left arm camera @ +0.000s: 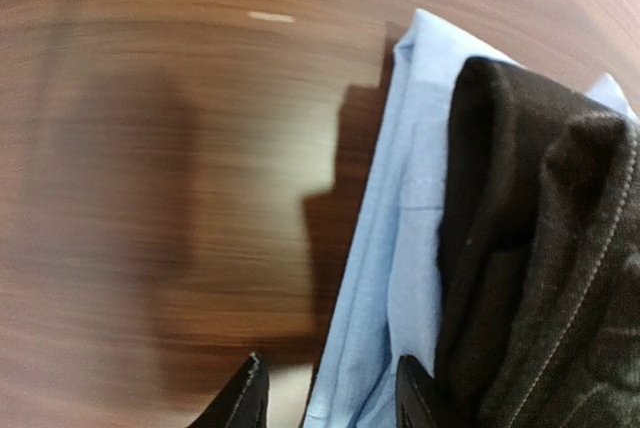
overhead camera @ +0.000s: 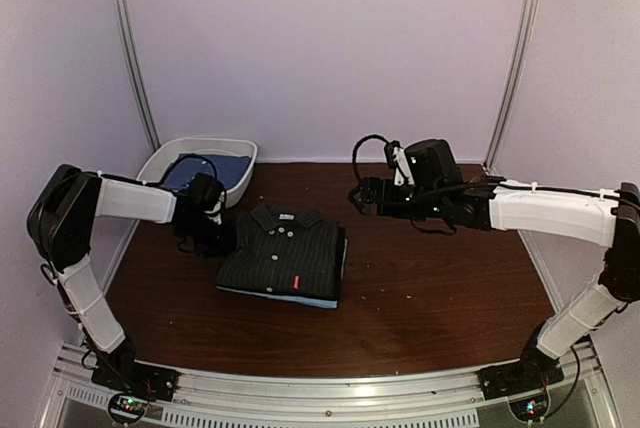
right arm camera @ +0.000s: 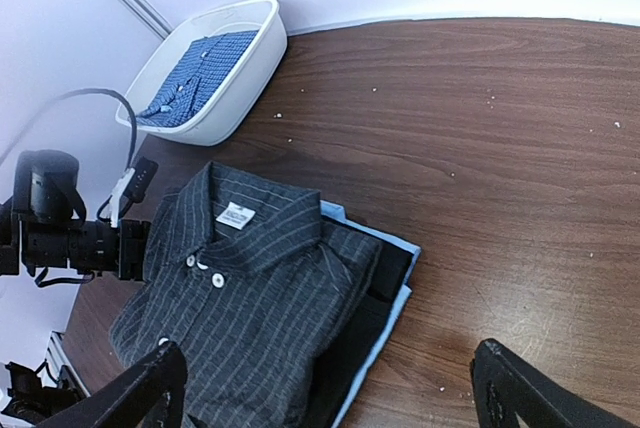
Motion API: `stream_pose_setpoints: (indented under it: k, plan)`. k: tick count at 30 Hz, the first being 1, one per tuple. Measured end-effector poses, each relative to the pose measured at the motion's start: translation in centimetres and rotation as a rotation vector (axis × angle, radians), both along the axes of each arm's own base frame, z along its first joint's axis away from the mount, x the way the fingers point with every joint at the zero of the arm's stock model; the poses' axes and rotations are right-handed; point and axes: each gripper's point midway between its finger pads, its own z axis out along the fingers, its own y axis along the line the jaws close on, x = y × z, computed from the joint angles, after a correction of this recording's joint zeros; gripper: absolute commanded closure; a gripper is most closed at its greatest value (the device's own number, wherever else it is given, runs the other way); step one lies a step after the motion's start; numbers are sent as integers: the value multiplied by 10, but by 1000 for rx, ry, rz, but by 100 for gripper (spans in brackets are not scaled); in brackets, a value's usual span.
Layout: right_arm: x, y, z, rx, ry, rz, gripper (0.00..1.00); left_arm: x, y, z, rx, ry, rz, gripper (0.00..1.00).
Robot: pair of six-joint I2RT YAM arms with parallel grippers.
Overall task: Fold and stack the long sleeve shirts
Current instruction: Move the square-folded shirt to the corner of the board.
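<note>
Tub [right arm camera: 250, 78] — blue shirt [right arm camera: 200, 73] inside | pinstriped shirt [right arm camera: 260, 318] tops stack [right arm camera: 385, 288] (on table [right arm camera: 480, 148]) | left gripper [left arm camera: 330, 398], right gripper [right arm camera: 330, 388] — fingers spread

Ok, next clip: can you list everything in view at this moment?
pinstripe shirt: one, dark charcoal with pale stripes, folded, on top of the stack mid-table
black shirt: one, black, folded, in the stack under the pinstripe shirt
light blue shirt: one, light blue, bottom of the stack
blue shirt: one, blue, lying in the tub
tub: one, white, far left corner of the table
table: one, dark brown wood
left gripper: one, black, open, at the stack's left edge with the light blue shirt's edge between its fingers
right gripper: one, black, open, raised over the table to the right of the stack
</note>
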Motion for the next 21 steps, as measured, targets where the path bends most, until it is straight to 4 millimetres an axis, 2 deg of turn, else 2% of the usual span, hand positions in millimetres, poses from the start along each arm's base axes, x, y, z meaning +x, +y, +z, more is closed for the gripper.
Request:
stream_pose_setpoints:
  k: [4, 7, 17, 21]
  plan:
    - [-2, -6, 5, -12, -8, 0, 0, -5, -49, 1, -47, -4, -72, 56]
    - [-5, -11, 12, -15, -17, 1, 0, -11, -95, 3, -90, -2, -126, 56]
    - [-25, -31, 21, -18, -30, 3, 0, -50, -235, 6, -208, 27, -310, 59]
    - [-34, -41, 22, -24, -32, -5, 0, -68, -283, 6, -249, 40, -376, 61]
